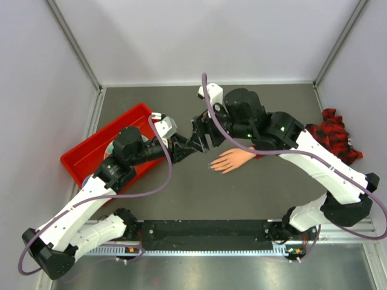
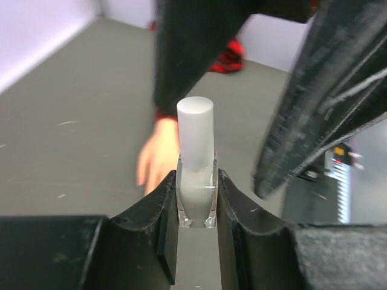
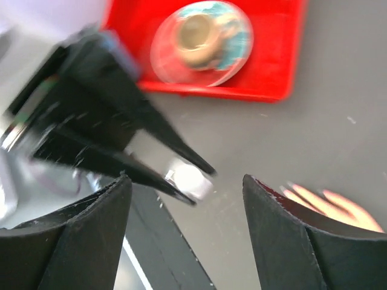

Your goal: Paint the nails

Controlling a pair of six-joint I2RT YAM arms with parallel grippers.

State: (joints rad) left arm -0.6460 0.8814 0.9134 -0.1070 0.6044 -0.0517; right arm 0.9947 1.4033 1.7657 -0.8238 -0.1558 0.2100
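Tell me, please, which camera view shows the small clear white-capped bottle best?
The left wrist view: the small clear white-capped bottle stands sharp, central and upright there, clamped in the left gripper. The right wrist view catches only a blurred bit of its white cap. In the top external view I cannot make it out.

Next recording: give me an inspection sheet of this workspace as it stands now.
Surface: grey table, faintly scuffed.
Job's things: fake hand lies mid-table, its plaid sleeve to the right; nails too small to judge; white-capped bottle upright, cap on.
Clutter: red tray at left, holding a round clear dish.
Hands: left hand shut on the bottle; right hand open, holding nothing.
Cables: purple cable loops along each arm.
Surroundings: white walls; metal rails; black strip, white toothed rail and wiring along the front edge.
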